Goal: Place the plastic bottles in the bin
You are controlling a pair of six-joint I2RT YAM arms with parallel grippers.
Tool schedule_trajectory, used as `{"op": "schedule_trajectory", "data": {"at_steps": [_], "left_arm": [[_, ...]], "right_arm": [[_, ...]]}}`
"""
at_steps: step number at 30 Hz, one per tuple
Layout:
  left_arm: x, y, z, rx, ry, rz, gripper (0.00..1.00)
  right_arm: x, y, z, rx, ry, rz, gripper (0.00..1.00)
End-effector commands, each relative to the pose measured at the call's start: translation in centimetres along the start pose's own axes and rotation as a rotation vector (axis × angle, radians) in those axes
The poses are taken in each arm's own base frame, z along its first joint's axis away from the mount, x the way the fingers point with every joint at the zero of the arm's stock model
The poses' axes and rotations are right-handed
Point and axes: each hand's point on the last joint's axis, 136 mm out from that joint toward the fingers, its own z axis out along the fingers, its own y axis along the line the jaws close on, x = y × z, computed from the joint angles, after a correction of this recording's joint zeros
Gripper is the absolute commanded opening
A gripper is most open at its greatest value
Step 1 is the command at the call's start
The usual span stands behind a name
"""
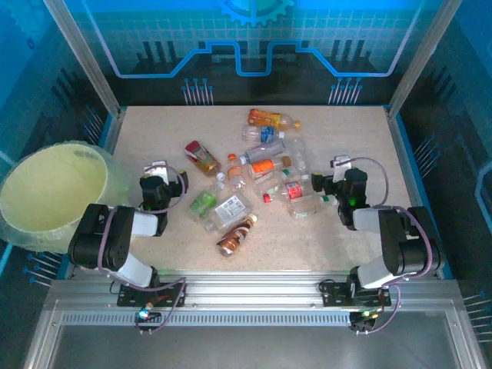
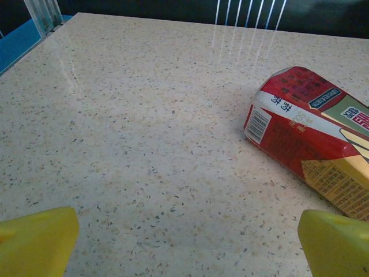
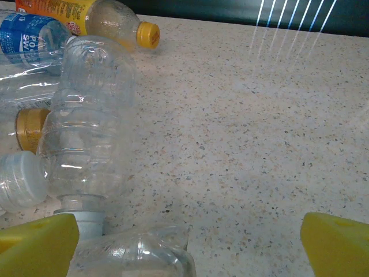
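Clear plastic bottles (image 1: pixel 254 173) lie scattered on the worktop (image 1: pixel 346 131) between the hands. The bin (image 1: pixel 77 146), outside the left hand (image 2: pixel 187 236), looks empty. The left hand and the right hand (image 3: pixel 187 236) both gape wide, holding nothing. The first pick is likely a clear bottle beside the right hand. Bare worktop lies ahead-left of the left hand, and the carry must clear the worktop edge and bin rim.

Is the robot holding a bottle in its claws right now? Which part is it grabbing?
No, nothing is held. The left claw and right claw are both wide open and empty; the bottles lie on the table.
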Motion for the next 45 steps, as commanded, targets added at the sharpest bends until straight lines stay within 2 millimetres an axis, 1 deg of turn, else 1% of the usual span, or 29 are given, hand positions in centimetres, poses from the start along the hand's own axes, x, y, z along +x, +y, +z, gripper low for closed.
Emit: {"op": "schedule_trajectory", "data": {"at_steps": [1,29,33,37,38,40,43,45], "left_arm": [[-1.5,-0.7,0.3,0.030,-0.042,-0.002,0.99],[-1.5,-0.7,0.4,0.030,-0.041,-0.002,0.99],[-1.5,-0.7,0.4,0.030,-0.041,-0.002,0.99],[-1.5,-0.7,0.3,0.030,-0.042,-0.002,0.99],[-1.6,-0.8,0.3,0.034,-0.045,-0.001,0.99],[-1.9,-0.9,0.1,0.041,-0.047,0.001,0.99],[-3.0,-0.9,-0.4,0.033,-0.031,0.002,0.99],[-4.0,-0.8,-1.0,0.022,-0.030,0.004,0.99]], "right_arm": [[-0.7,0.2,0.2,-0.011,-0.012,-0.011,1.00],[-0.6,0.2,0.3,-0.014,-0.011,-0.009,1.00],[-0.7,0.0,0.1,-0.043,-0.017,0.014,1.00],[-0.7,0.0,0.1,-0.042,-0.021,0.012,1.00],[-0.8,-0.3,0.0,-0.028,-0.019,0.020,1.00],[-1.5,-1.0,-0.6,0.019,-0.018,0.037,1.00],[-2.8,-2.3,-2.1,0.093,-0.001,0.075,1.00],[-3.5,-3.1,-3.3,0.138,0.042,0.148,1.00]]}}
